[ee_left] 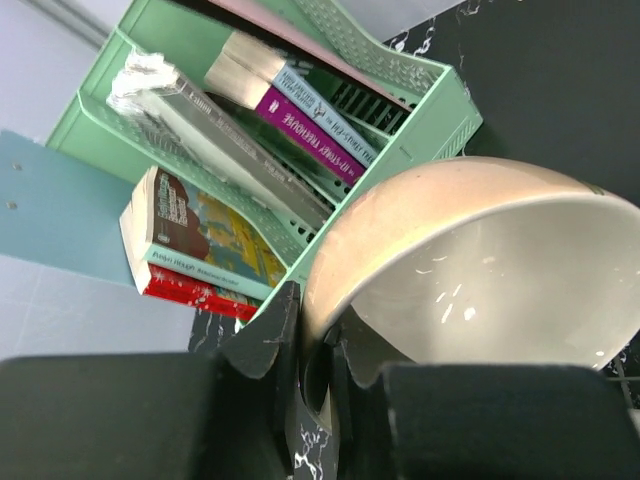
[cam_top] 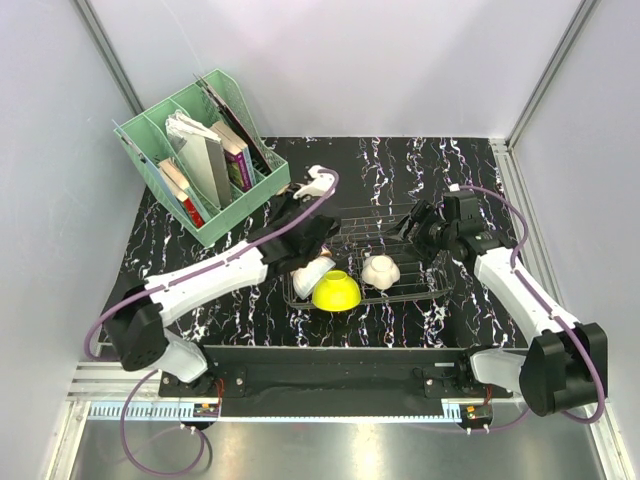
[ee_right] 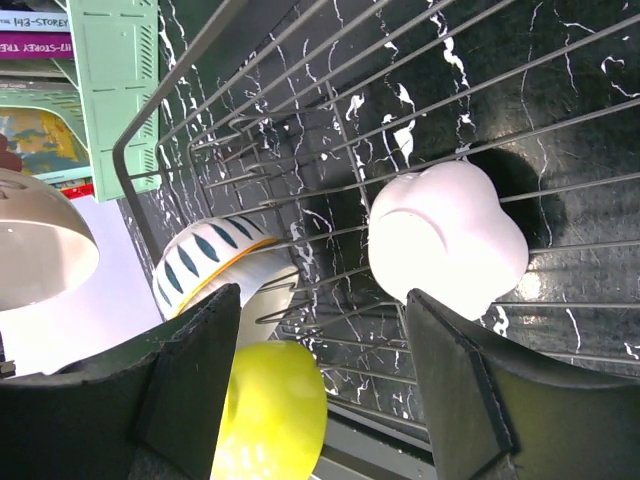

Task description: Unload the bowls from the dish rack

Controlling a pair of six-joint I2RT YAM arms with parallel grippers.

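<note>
Here, raised left claw (ee_left: 315,350) pinches tan bowl (ee_left: 480,270); right claw (ee_right: 320,325) hovers spread over dish rack (ee_right: 164,95).

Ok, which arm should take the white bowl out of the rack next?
Right. The right gripper is open, facing the white bowl in the dish rack; the left gripper holds a tan bowl.

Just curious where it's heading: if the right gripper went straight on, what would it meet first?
Probably the dish rack wires, in the gap between the white bowl and the striped bowl. The open right gripper could brush either; depth is unclear.
</note>
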